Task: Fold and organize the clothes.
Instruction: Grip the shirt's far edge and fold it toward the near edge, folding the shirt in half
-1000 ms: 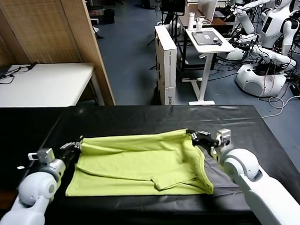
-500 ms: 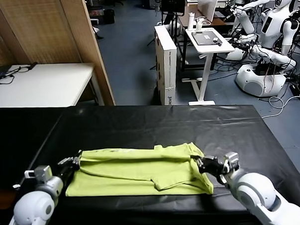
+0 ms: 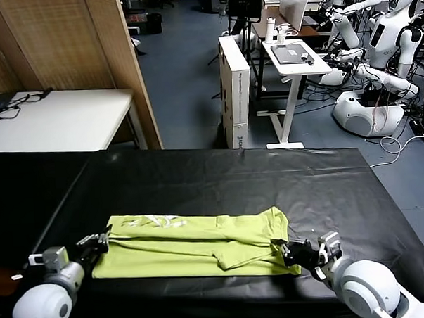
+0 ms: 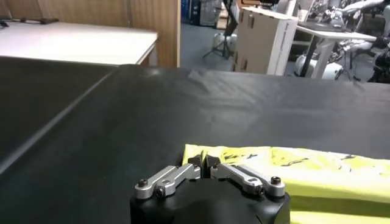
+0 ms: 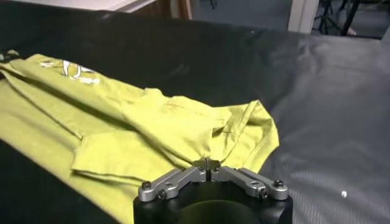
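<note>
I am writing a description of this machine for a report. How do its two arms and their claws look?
Both arms have smooth, rounded white shells with grey bands at the joints. Each ends in a black wrist housing. The left claw and right claw each have two short silver-grey metal links, fixed with dark screws, carrying small black fingertips. No loose cables or printed markings show on them.

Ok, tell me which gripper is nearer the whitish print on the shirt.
Left. The left gripper pinches the T-shirt at its left corner, just beside the whitish print. The right gripper grips the opposite, right end, far from the print.
</note>
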Available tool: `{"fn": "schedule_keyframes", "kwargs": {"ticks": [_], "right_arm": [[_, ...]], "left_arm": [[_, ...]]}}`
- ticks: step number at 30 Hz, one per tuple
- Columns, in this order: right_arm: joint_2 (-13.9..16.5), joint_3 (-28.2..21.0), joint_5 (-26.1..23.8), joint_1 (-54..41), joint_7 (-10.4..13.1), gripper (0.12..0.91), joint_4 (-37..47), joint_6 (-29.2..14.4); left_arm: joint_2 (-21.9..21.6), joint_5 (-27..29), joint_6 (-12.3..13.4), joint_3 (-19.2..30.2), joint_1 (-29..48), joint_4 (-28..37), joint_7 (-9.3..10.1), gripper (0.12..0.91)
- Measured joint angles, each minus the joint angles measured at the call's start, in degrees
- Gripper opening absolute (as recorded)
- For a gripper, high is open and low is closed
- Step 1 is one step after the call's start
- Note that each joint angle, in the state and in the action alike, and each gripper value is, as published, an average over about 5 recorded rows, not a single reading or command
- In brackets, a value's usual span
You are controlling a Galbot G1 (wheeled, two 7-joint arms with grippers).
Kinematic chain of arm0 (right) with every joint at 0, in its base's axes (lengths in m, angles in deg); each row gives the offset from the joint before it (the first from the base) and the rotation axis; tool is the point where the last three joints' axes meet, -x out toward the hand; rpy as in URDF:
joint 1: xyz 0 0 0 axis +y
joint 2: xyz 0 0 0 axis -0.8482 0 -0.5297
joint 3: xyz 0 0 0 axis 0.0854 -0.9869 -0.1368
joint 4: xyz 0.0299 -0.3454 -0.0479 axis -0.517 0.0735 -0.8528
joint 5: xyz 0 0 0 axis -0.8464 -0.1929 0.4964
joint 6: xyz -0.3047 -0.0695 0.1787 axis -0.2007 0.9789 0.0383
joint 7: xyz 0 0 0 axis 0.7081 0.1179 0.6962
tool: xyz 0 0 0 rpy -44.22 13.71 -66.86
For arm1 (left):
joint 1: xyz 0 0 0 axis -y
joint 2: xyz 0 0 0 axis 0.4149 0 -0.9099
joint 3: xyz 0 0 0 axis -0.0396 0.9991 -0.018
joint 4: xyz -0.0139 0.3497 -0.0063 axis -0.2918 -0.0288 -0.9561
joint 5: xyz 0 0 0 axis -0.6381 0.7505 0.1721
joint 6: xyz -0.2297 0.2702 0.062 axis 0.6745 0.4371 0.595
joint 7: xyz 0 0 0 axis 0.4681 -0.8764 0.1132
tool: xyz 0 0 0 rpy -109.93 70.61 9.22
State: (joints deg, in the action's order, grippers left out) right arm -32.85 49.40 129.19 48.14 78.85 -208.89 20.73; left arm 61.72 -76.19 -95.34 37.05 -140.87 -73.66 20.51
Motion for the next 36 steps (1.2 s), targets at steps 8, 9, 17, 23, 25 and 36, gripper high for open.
{"fn": "schedule_keyframes", "kwargs": {"ticks": [8,9,17,23,25,36], "right_arm": [[-0.45,-0.65,-0.12,-0.84,0.06,0.140,0.98,0.03],[-0.50,-0.70,-0.12,-0.89,0.06,0.140,1.08,0.04],[-0.53,-0.75,0.00,-0.76,0.06,0.140,1.35,0.55],[-0.29,0.13,0.44,0.01,0.62,0.147,0.25,2.14],[-0.36,0.58,0.44,0.20,0.64,0.205,-0.19,2.35],[-1.24,3.67,1.45,-0.96,1.53,0.829,-2.73,1.66]], "left_arm": [[1.05,0.72,0.01,-1.44,-2.51,-2.93,0.37,0.199],[1.21,0.94,0.00,-1.60,-2.74,-3.36,0.40,0.199],[2.71,3.00,-0.47,-1.82,-4.70,-4.69,1.10,0.199],[3.16,2.61,-2.98,-2.00,-5.36,-5.02,2.77,0.199],[3.18,2.58,-3.51,-2.20,-5.63,-5.55,3.04,0.205],[3.63,2.39,-5.69,-4.40,-5.91,-10.02,4.92,0.786]]}}
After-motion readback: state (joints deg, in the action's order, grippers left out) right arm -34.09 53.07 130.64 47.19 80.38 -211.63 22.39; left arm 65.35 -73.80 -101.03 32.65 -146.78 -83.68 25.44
